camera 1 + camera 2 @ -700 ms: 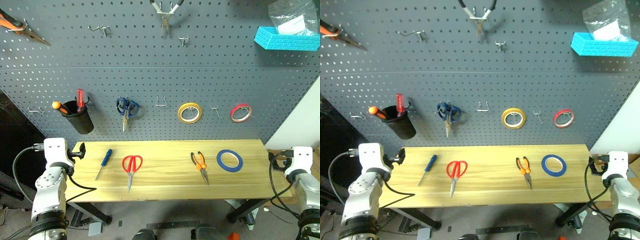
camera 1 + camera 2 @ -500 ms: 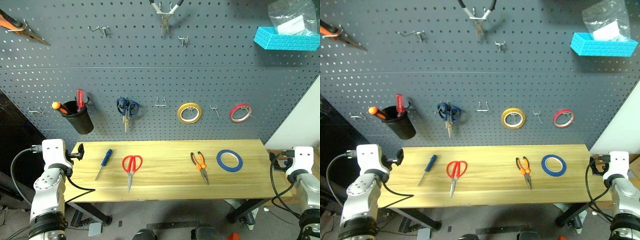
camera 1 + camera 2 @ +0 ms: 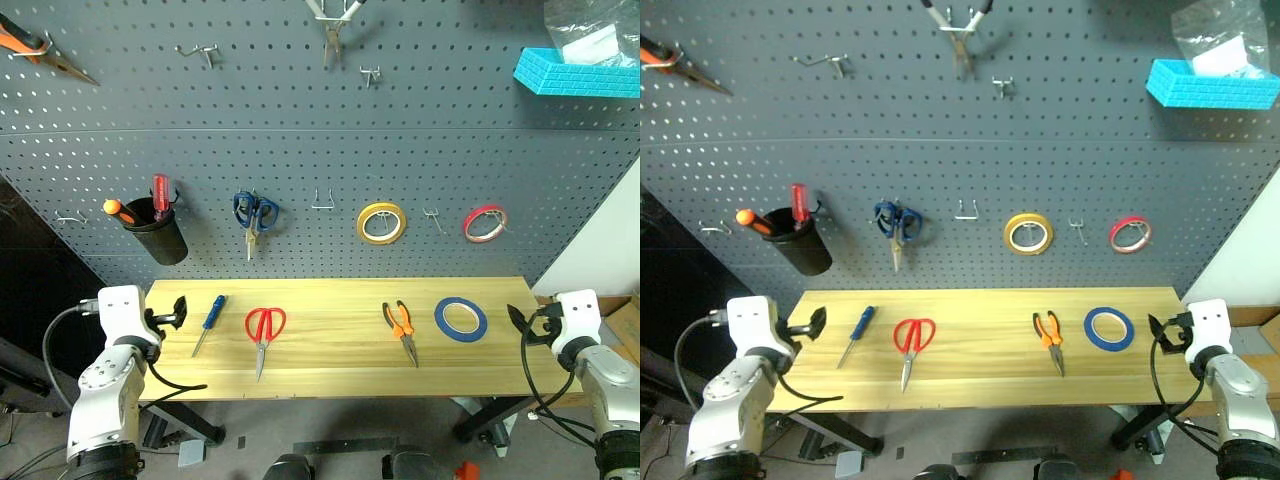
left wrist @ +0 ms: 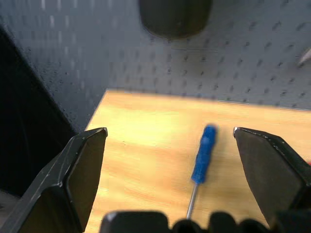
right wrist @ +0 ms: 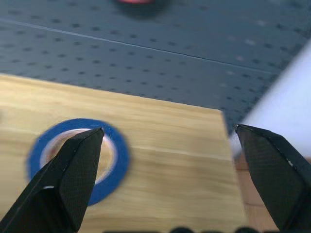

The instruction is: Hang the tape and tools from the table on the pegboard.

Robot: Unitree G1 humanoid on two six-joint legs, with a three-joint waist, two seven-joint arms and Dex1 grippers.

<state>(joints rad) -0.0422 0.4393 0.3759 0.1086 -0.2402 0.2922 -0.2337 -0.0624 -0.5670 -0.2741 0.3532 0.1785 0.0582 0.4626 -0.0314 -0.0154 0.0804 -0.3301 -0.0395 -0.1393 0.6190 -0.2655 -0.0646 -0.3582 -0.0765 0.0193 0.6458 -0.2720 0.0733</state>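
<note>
Tools lie in a row on the table [image 3: 330, 365]: blue-handled screwdriver [image 3: 208, 324] at nine o'clock, red-handled scissors [image 3: 263, 335], pliers [image 3: 400, 330], then blue tape [image 3: 460, 318] at three o'clock. Pegboard [image 3: 300, 150] stands at twelve. Left gripper [image 3: 178, 309] and right gripper [image 3: 519, 322] hover released, fingers spread, at the table's ends.

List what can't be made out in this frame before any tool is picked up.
- Pliers at the pegboard top: handles cut off by the left eye view's edge.
- Clear bag in the blue tray: contents unreadable, too small.
- Black cup: blurred and cropped in the left wrist view.
</note>
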